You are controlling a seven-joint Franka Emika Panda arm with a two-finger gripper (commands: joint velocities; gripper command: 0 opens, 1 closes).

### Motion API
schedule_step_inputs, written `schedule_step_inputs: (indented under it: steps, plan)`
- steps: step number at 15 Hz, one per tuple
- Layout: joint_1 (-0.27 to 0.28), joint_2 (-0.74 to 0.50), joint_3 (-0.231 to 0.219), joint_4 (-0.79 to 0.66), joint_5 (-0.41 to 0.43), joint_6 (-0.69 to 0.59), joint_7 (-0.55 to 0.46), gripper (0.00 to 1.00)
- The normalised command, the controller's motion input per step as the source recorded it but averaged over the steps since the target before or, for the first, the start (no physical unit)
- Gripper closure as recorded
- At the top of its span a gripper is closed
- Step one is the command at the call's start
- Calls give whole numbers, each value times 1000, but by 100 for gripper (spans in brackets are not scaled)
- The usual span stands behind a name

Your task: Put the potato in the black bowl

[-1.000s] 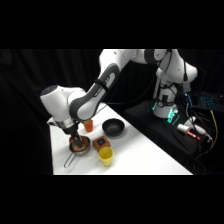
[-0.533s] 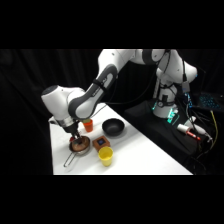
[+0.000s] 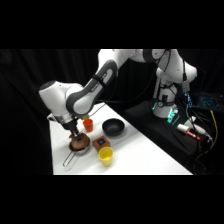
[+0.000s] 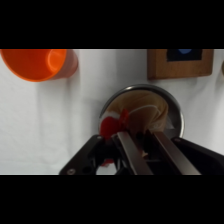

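Silver metal pan (image 4: 142,112) is where the action is right now, sitting near the front left edge of the white bench (image 3: 145,160) with its handle poking toward the corner. The potato (image 3: 77,144) looks like the brownish lump down inside that pan in the side view; in the wrist view I honestly can't pick it out cleanly, there's just tan and reddish stuff in the pan under the fingers.

The gripper (image 4: 142,145) is lowered straight into the pan from above, which makes sense since the pan wall blocks any sideways approach. Its two fingers (image 4: 131,150) sit pretty close together with a narrow gap, but whether the jaws are clamped on the potato or only straddling it, I can't tell from either view.

The black bowl (image 3: 114,128) sits behind and to the right of the pan, apart from it, looking empty as far as I can see. Between the two are the orange cup (image 3: 88,125) and the square brown block with a blue centre (image 3: 101,143), and a yellow cup (image 3: 106,156) stands in front of the block.

My guess: this is the pickup stage, nothing delivered yet. The lift will need to clear the pan rim and then pass over the block to reach the bowl without knocking the cups.
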Motion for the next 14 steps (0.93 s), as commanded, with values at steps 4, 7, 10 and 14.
schedule_step_inputs:
  steps: [4, 7, 10, 14]
  plan:
    - [114, -424, -30, -210, -60, -273, 125, 93]
    - [77, -471, -19, -439, -72, -116, 92, 94]
    - [30, -609, 1, -801, -49, 105, 55, 93]
    - [5, -687, 4, -980, -36, 307, 59, 94]
